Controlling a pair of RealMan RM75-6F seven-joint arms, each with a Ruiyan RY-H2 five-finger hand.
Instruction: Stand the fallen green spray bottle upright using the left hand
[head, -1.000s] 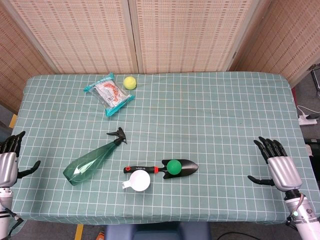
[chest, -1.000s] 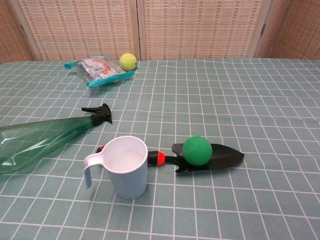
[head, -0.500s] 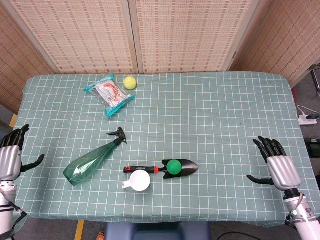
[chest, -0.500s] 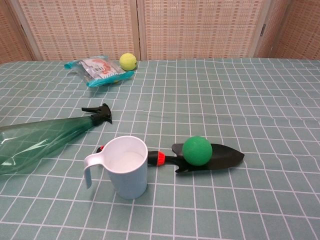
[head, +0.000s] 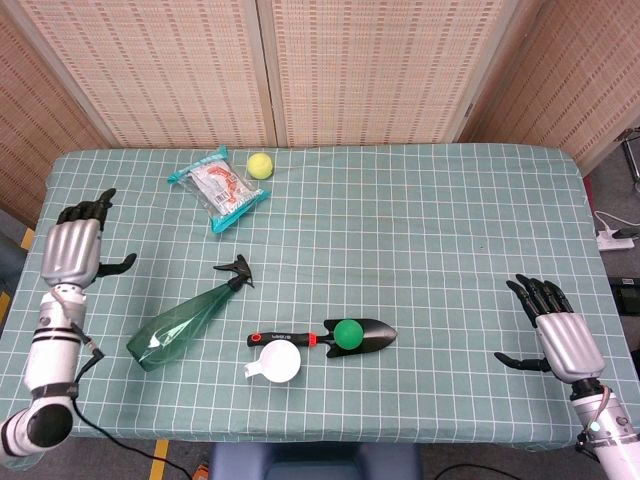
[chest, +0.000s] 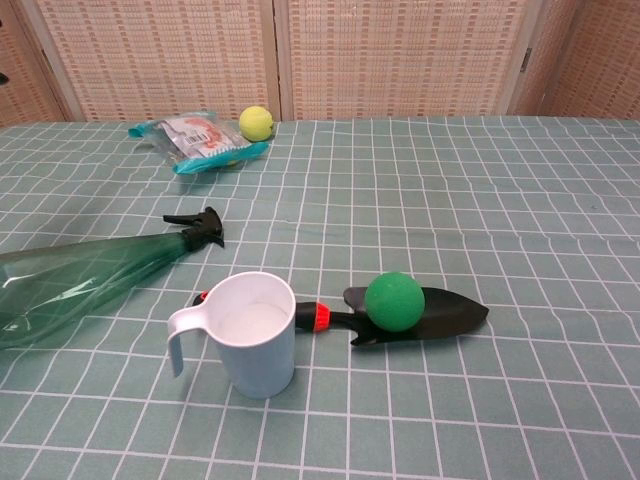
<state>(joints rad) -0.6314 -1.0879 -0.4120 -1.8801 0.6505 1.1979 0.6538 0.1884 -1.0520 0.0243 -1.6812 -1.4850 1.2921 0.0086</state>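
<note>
In the head view, the table (head: 450, 230) has a green checked cloth on it. The green spray bottle (head: 185, 325) lies on its side in the left front part of the table. Its black nozzle points to the back and a little to the right, and its wide bottom end is nearer to the front left corner. The left hand (head: 75, 250) is over the left edge of the table, well apart from the bottle. Its fingers are apart, the thumb stands out toward the bottle, and it holds nothing. The right hand (head: 560, 335) is at the right front edge of the table, far from everything. Its fingers are spread and it is empty too.

Just to the right of the bottle there is a small shovel (head: 335, 337) with a black blade and a black and red handle, and a green ball (head: 347, 334) sits on the blade. A white cup (head: 277, 362) stands in front of the handle. Near the back edge there is a snack bag (head: 220, 187), and a yellow ball (head: 260, 164) is just beside it.

In the chest view, the bottle (chest: 80, 285) lies at the left with the nozzle toward the middle. The cup (chest: 255, 333) is upright, and the handle of the shovel (chest: 425, 315) goes behind it. The green ball (chest: 394, 301) sits on the blade. The bag (chest: 195, 140) and the yellow ball (chest: 256, 122) are at the back. Only a black fingertip of the left hand shows in this view, at the upper left edge.
</note>
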